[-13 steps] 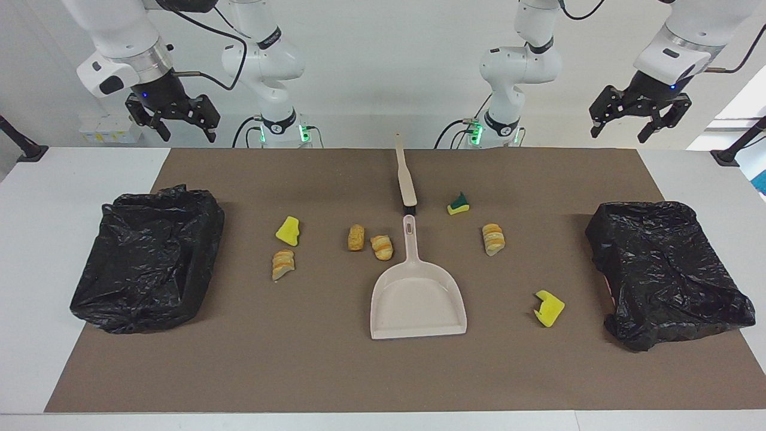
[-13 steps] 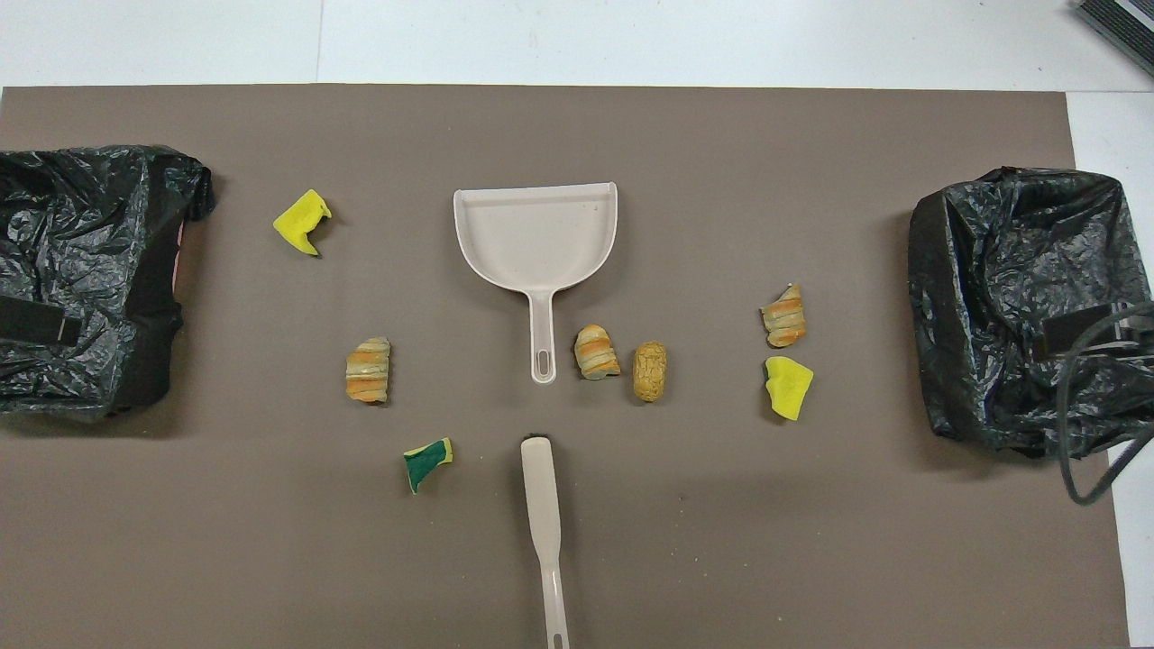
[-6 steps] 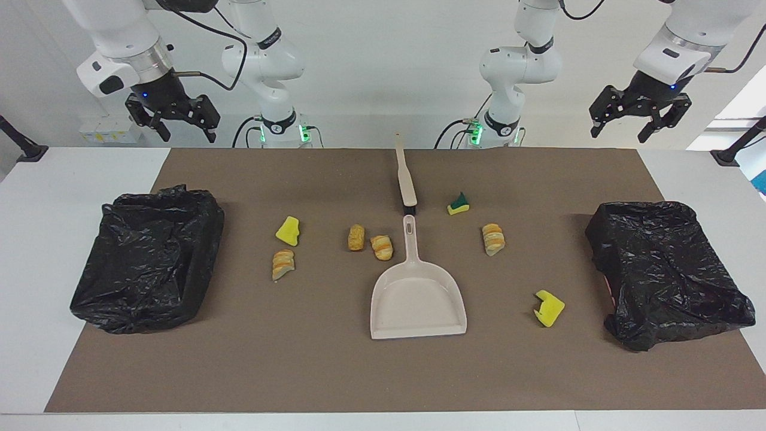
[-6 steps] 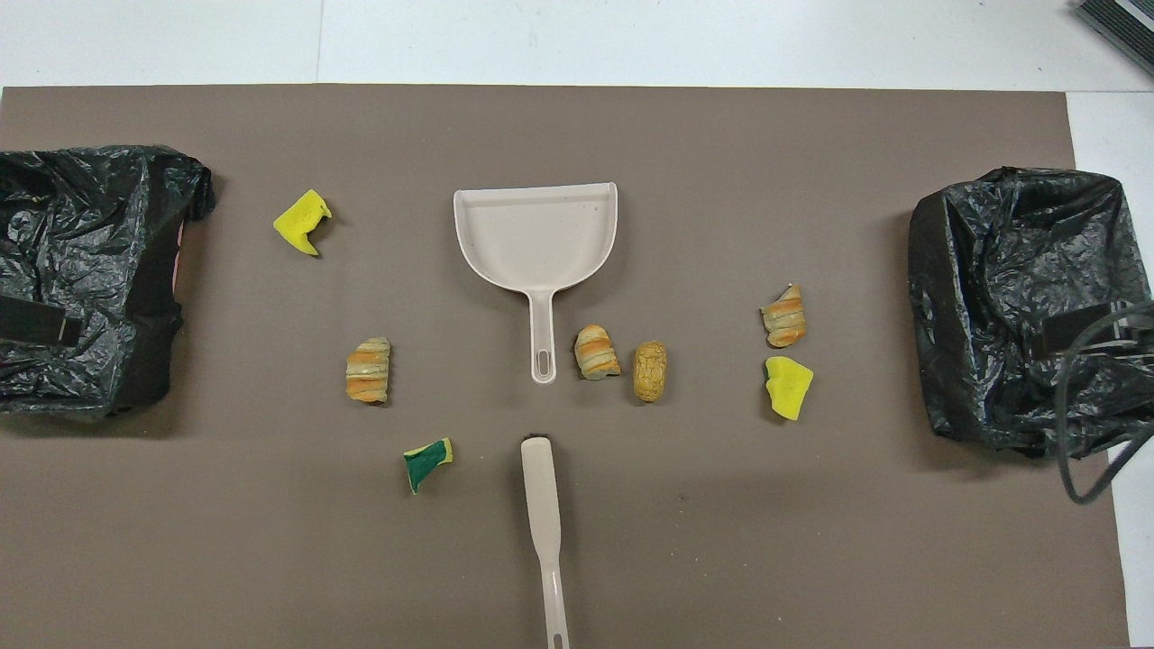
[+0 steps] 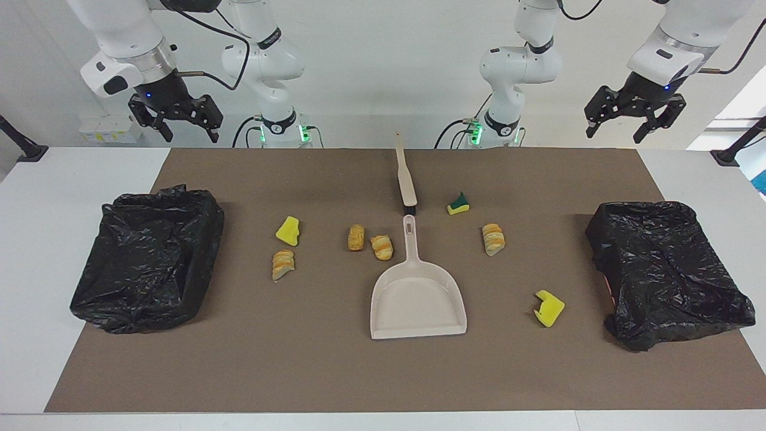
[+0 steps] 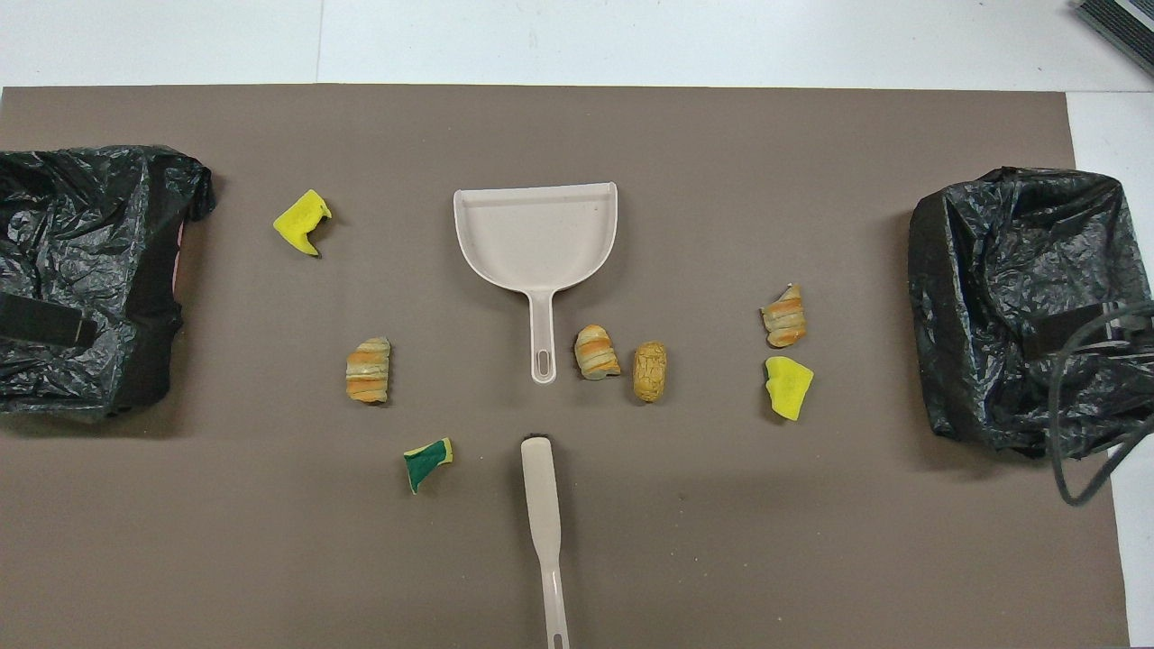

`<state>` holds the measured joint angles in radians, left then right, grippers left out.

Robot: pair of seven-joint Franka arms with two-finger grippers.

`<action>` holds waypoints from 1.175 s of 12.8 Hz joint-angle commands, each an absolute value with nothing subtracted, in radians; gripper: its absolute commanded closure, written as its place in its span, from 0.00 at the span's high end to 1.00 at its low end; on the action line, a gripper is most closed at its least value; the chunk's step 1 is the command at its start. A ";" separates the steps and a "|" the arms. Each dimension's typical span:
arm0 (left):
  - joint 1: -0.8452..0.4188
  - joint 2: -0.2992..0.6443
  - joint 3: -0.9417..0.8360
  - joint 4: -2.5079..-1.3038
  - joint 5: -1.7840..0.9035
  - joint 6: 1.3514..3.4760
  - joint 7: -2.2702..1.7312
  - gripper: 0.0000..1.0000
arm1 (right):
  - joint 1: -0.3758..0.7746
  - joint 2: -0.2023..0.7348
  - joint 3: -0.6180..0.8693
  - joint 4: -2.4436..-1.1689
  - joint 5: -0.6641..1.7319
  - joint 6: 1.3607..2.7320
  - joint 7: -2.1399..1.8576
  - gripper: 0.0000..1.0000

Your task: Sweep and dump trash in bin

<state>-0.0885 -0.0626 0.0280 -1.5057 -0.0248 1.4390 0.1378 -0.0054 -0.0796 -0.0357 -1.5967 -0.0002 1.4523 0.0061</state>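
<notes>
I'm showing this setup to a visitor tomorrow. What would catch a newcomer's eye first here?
Probably the two crumpled black bins, one at the right arm's end of the brown mat and one at the left arm's end. Between them lies a beige dustpan, its handle pointing at a brush nearer the robots, with bright yellow sponge bits and striped rolls scattered around. Both the left gripper and right gripper hang open, holding nothing.

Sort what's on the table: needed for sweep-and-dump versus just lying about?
Job:
- trash, seven pieces
- dustpan
- brush
- two black-lined bins
- left gripper and right gripper, open, raised

Lying about:
- brown mat
</notes>
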 commanded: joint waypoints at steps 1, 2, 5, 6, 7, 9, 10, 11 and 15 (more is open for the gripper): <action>-0.106 -0.094 0.018 -1.540 -0.011 1.434 0.117 1.00 | -0.009 -0.101 -0.034 -1.624 0.003 1.471 -0.018 1.00; -0.120 -0.097 0.017 -1.543 -0.011 1.433 0.117 1.00 | -0.009 -0.101 -0.034 -1.624 0.003 1.471 -0.018 1.00; -0.161 -0.126 0.017 -1.587 -0.012 1.436 0.112 1.00 | -0.009 -0.104 -0.034 -1.628 0.003 1.471 -0.018 1.00; -0.173 -0.144 0.017 -1.615 -0.012 1.445 0.098 1.00 | -0.009 -0.104 -0.034 -1.629 0.003 1.471 -0.018 1.00; -0.187 -0.152 0.017 -1.624 -0.012 1.445 0.085 1.00 | -0.009 -0.106 -0.032 -1.629 0.003 1.473 -0.018 1.00; -0.208 -0.155 0.015 -1.626 -0.012 1.440 0.072 1.00 | -0.006 -0.103 -0.031 -1.626 0.000 1.477 -0.018 1.00; -0.224 -0.156 0.014 -1.626 -0.012 1.440 0.072 1.00 | -0.006 -0.098 -0.031 -1.625 0.000 1.486 -0.020 1.00; -0.233 -0.156 0.011 -1.628 -0.014 1.437 0.069 1.00 | -0.005 -0.092 -0.031 -1.621 -0.002 1.485 -0.021 1.00; -0.325 -0.198 0.011 -1.730 -0.015 1.466 -0.041 1.00 | 0.000 -0.063 -0.028 -1.617 -0.002 1.491 -0.021 1.00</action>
<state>-0.2674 -0.1410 -0.0006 -1.6377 -0.0250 1.4380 0.0207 -0.0002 -0.0710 -0.0305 -1.6007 -0.0002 1.4614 0.0036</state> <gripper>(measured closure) 0.000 0.000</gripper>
